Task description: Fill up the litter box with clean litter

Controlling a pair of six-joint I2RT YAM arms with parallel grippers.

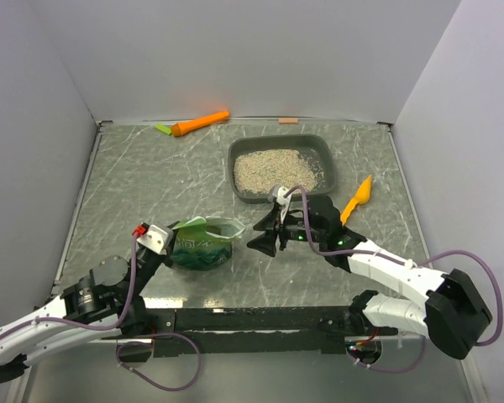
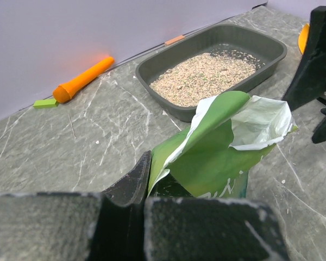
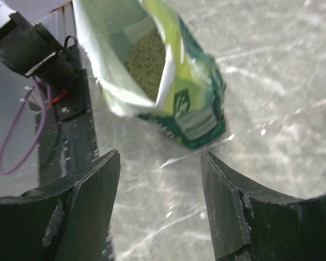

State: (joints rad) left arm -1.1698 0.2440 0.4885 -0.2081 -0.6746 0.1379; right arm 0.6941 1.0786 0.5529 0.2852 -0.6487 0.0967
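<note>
The dark grey litter box [image 1: 279,140] sits at the back centre, with a layer of beige clean litter [image 1: 277,170] in it. It also shows in the left wrist view [image 2: 266,69] with its litter [image 2: 206,76]. An opened green bag [image 1: 203,245] stands on the table in front of the box. My left gripper [image 1: 175,242] is shut on the bag's left edge [image 2: 206,157]. My right gripper [image 1: 260,236] is open and empty, just right of the bag, facing its mouth [image 3: 174,76]. More litter [image 3: 146,60] shows inside the bag.
An orange scoop [image 1: 357,201] lies right of the litter box. An orange cylinder [image 1: 200,123] and a small green piece [image 1: 162,129] lie along the back wall. White walls close in the marbled table on three sides.
</note>
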